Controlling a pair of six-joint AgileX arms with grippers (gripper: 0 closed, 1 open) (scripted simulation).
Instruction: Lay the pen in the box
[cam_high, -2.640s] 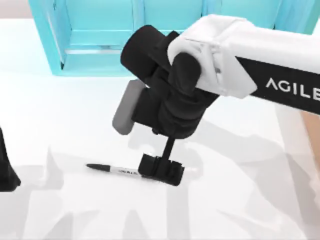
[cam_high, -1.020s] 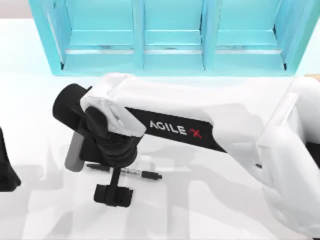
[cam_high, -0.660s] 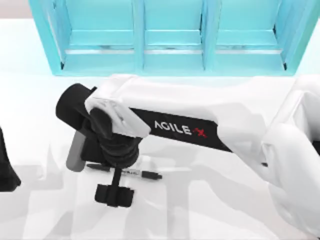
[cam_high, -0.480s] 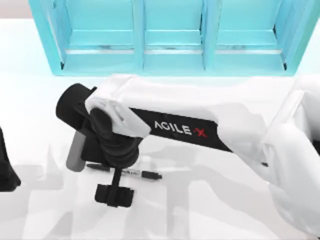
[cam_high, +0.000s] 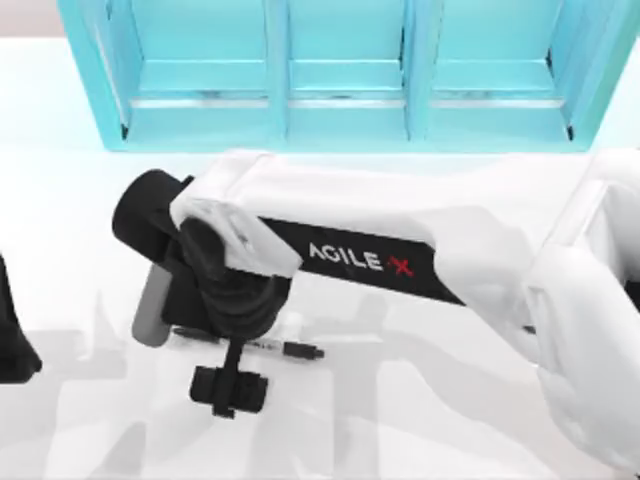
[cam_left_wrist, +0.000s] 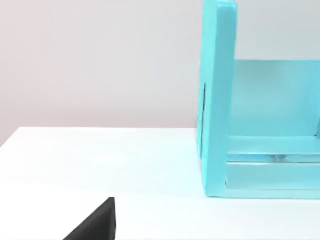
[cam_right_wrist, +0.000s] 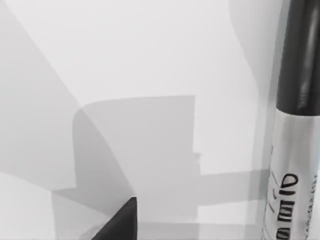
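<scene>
White table (cam_high: 80, 200), pen (cam_high: 290, 349) flat just beyond right tool (cam_high: 229, 390), tool's spread untellable.

**Right arm swung across, pen as before**

Since the earliest picture our right arm (cam_high: 400, 260) has swept from the table's middle toward the left, and our right gripper (cam_high: 231, 388) now sits just nearer than the pen (cam_high: 285, 349) instead of over it. The pen's long black end still points left. In the last second the gripper edged very slightly nearer.
</scene>
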